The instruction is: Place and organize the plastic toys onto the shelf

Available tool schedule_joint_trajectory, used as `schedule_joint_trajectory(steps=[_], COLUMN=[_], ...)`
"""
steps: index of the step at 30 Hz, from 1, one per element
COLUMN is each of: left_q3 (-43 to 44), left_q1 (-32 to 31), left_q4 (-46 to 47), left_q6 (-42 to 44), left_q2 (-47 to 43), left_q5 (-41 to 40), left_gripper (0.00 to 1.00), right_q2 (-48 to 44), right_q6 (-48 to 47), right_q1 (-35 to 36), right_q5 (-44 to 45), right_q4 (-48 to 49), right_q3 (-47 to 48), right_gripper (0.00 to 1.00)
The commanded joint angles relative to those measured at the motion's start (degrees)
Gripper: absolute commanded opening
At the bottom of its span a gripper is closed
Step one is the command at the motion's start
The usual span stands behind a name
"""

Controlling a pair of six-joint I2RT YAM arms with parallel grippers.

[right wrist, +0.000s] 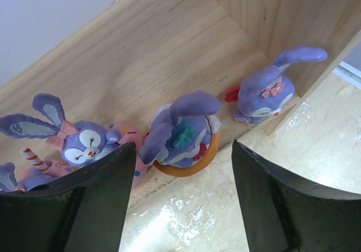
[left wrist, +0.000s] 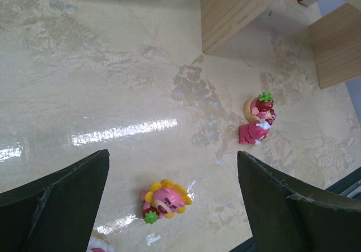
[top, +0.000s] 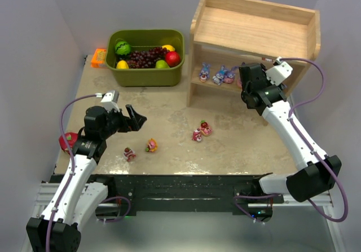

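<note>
On lower tier of shelf [top: 254, 32], far right: at least three purple bunnies [right wrist: 180, 131] in a row by the front edge. R gripper [right wrist: 183, 198] hovers just in front, fingers apart, empty. L gripper [top: 135, 118] over table [top: 169, 105], left side, fingers apart, empty; flower-top bear [left wrist: 165, 198] seen between them. Strawberry-top bear [left wrist: 258, 122] mid-table; small bear [top: 129, 153] near left.

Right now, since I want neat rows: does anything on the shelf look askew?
Yes. The middle bunny, on an orange ring, sits at the very front edge of the shelf's lower board and seems tipped forward, while the bow-wearing bunny beside it faces out upright.
</note>
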Motion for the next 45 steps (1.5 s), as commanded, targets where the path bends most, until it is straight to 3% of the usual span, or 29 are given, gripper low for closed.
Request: schedule_joint_trajectory(steps=[1,15,21,24,25,27,28,31,35,45], left_q3=[-0.1,-0.1,0.0,0.0,-0.2,-0.2,-0.3,-0.3,-0.2,-0.2], left_q1=[-0.1,-0.1,-0.1,-0.1,-0.1,-0.1,-0.1,-0.1,-0.2,-0.2], left_q4=[0.4,0.2,0.0,0.0,0.1,0.3,0.3,0.3,0.2,0.4], left_q6=[1.2,1.0,1.0,1.0,1.0,0.9,0.9,1.0,1.0,1.0], left_q2=[-0.2,-0.2,-0.2,-0.2,-0.3,-0.3,-0.3,-0.2,-0.2,0.0], left_q5=[-0.3,-1.0,-1.1,-1.1,-1.0,-0.9,-0.7,-0.6,-0.7,-0.3], left_gripper=[1.00,0.99,0.99,0.99,0.99,0.99,1.00,0.99,1.00,0.99], right_q2=[-0.8,-9.3,-18.8,-25.0,-25.9,-27.7,-28.0,-27.6,-26.3,-22.2], right_q6=[-3.2,-8.9,-13.3,-16.5,-16.8,-17.7,-17.9,-17.7,-18.6,-20.8], right_q1=[-0.5,-0.4,-0.5,-0.4,-0.4,-0.4,-0.4,-0.5,-0.5,-1.6], right_q5=[-2.1,-9.6,-14.3,-17.7,-18.0,-18.1,-18.4,-18.4,-17.9,-16.1], right_q4=[4.1,5.2,6.9,10.8,11.4,13.0,13.8,16.9,22.2,24.5], right_q3=[-0.1,-4.3,-9.7,-14.0,-15.2,-18.4,-19.4,-22.5,-24.6,-22.9], right_gripper=[0.73,0.78,0.77,0.61,0.48,0.36,0.22,0.00,0.00,0.00])
